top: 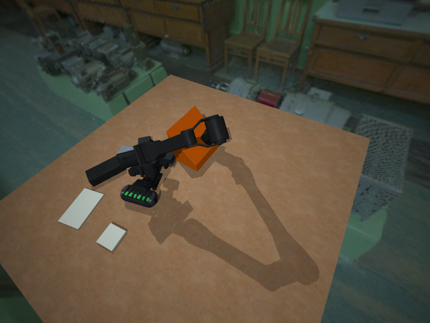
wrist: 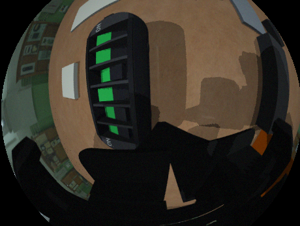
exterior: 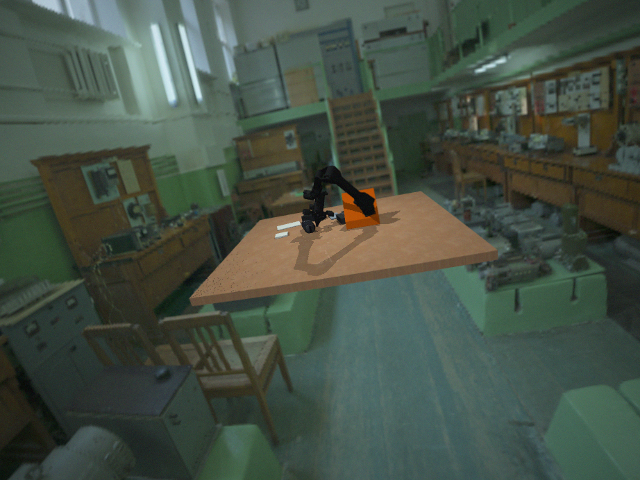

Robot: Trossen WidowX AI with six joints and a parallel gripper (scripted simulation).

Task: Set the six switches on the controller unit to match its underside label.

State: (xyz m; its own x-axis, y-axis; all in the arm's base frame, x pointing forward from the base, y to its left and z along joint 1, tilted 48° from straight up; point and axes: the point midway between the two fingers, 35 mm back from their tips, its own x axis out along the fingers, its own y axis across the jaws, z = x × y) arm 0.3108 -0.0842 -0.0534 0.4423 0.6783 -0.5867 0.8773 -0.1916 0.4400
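Observation:
The dark grey controller unit [top: 138,201] [exterior: 308,226] [wrist: 141,81] sits on its base on the bench, rockers up. In the wrist view all six green ends face left, beside the ON marks; the first, second and fourth from the top show wider green, the third, fifth and sixth narrower green with more dark surface. My gripper [top: 141,186] [wrist: 161,125] is shut and empty, pointing down close to the unit's edge in the top view. Its fingertips overlap the unit's lower right end in the wrist view; contact cannot be told. The underside label is hidden.
A large white plate [top: 81,208] and a small white block [top: 111,237] [wrist: 69,81] lie near the unit. A long black block [top: 104,170] [wrist: 269,81] and a blue-grey plate [top: 125,149] [wrist: 248,16] lie beyond it. An orange block [top: 183,123] [exterior: 360,222] stands by the arm.

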